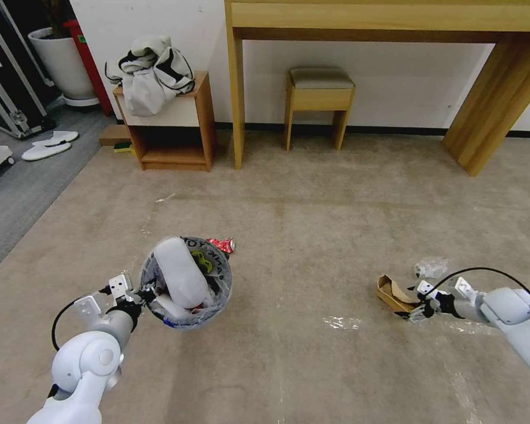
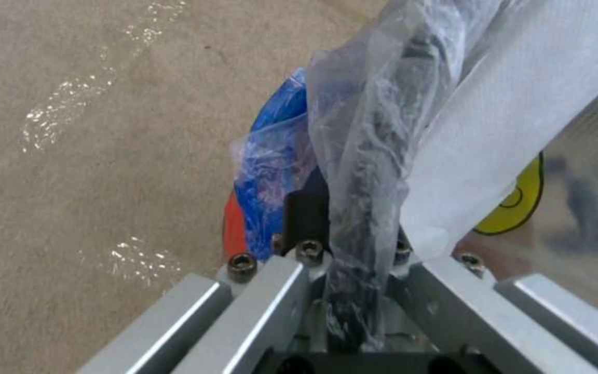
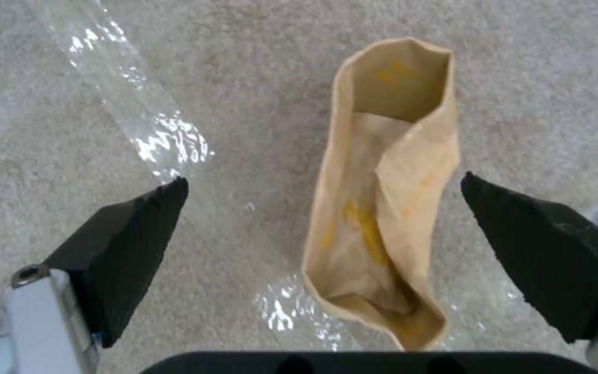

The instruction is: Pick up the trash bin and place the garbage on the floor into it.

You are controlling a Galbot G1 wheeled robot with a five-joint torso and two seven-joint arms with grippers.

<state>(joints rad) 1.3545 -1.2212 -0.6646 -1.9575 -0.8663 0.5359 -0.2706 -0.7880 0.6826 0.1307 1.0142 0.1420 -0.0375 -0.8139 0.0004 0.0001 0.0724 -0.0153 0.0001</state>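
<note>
1. Holding the bin (image 1: 185,282) by its near rim, our left gripper (image 1: 142,296) has its fingers pinched on the rim and the clear bag (image 2: 361,156) folded over it; the left wrist view shows the plastic bunched between them.
2. Inside the bin we already carry the white slipper (image 1: 179,271), standing on end and poking above the rim.
3. Just behind the bin a crushed red can (image 1: 222,245) lies on the carpet (image 1: 312,224).
4. Well to the right of the bin, our right gripper (image 1: 417,311) hangs low over the cardboard scrap (image 3: 385,208), fingers (image 3: 126,244) spread wide and touching nothing.
5. The scrap is a folded sleeve lying flat, and it sits nearer one pad than the other, so we judge the gripper should shift sideways to centre it before closing.
6. We would go down until the pads straddle the sleeve's long edges, then close across its narrow width; the thin card will likely crush, which is fine for trash.
7. Shiny tape (image 3: 140,119) runs beside and under the scrap; a pad dragged on the carpet could catch it, so we keep the descent straight.
8. A clear wad (image 1: 431,268) lies just beyond the scrap, farther from the bin, and should stay outside the pads.
9. Meanwhile we keep the bin level so the slipper does not tip out.
</note>
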